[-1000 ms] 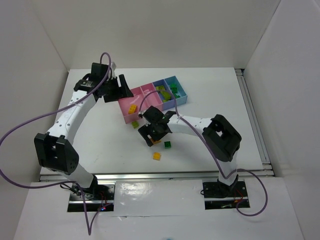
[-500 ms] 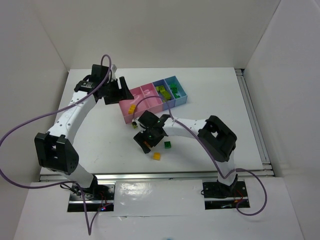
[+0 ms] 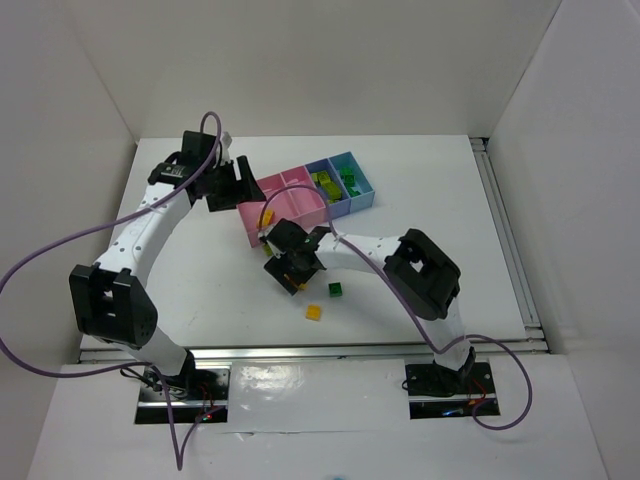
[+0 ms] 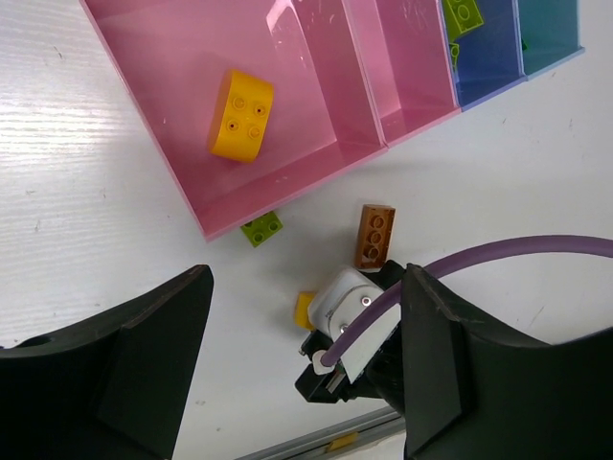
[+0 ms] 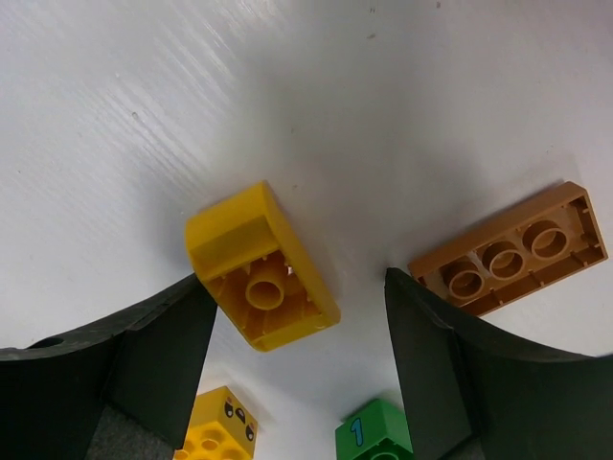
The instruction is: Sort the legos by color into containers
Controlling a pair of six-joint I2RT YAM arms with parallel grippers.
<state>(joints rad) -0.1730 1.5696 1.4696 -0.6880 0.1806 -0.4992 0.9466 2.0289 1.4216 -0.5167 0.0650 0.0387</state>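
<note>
The joined bins (image 3: 300,203) stand mid-table: two pink (image 4: 163,57), a darker blue (image 4: 484,67) and a light blue (image 4: 551,34). The first pink bin holds a yellow brick (image 4: 241,127); a lime brick (image 4: 462,11) lies in the darker blue bin. My right gripper (image 3: 285,265) is open and low over the table, its jaws on either side of an upturned yellow brick (image 5: 261,268). A brown brick (image 5: 512,251) lies just right of it. My left gripper (image 3: 232,182) is open and empty, hovering over the pink bin's far left corner.
A lime brick (image 4: 261,228) lies on the table against the pink bin's front wall. A green brick marked "1" (image 3: 336,289) and a yellow face brick (image 3: 313,312) lie nearer the front edge. White walls enclose the table.
My right gripper has moved only a little. My left arm has barely moved.
</note>
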